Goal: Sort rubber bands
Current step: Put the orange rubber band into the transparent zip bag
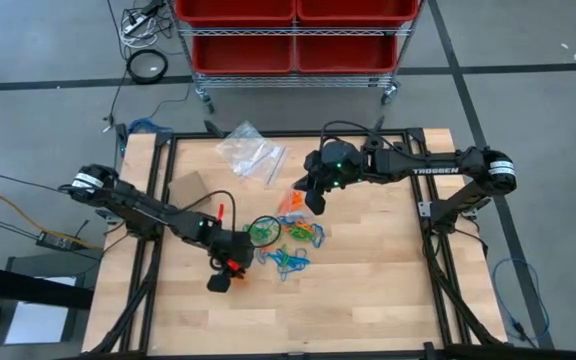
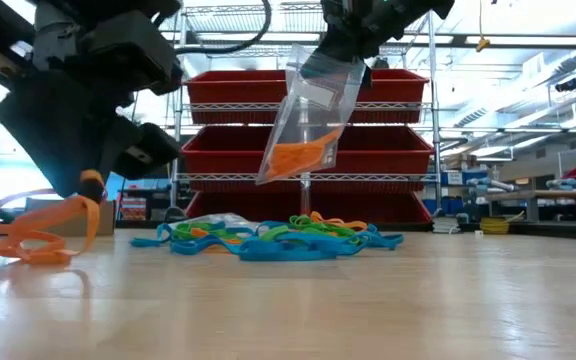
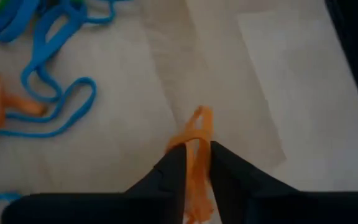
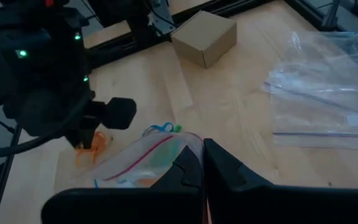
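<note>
Orange rubber bands (image 2: 43, 232) under left claw (image 2: 90, 190), bag (image 2: 313, 110) aloft.

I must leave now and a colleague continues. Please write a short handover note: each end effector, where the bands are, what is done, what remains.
Left end effector: low over the table, an orange rubber band between its fingers; whether it grips firmly is unclear.
Right end effector: shut on a clear bag, held above the pile.
Done: some orange bands are in that bag.
Left: the mixed pile of blue, green and orange bands on the table. Spare bags lie at the far edge.

table (image 1: 368, 300): wood | cardboard box (image 4: 204, 37) | clear bags (image 1: 251, 152), possibly two | red bins (image 2: 368, 150)
</note>
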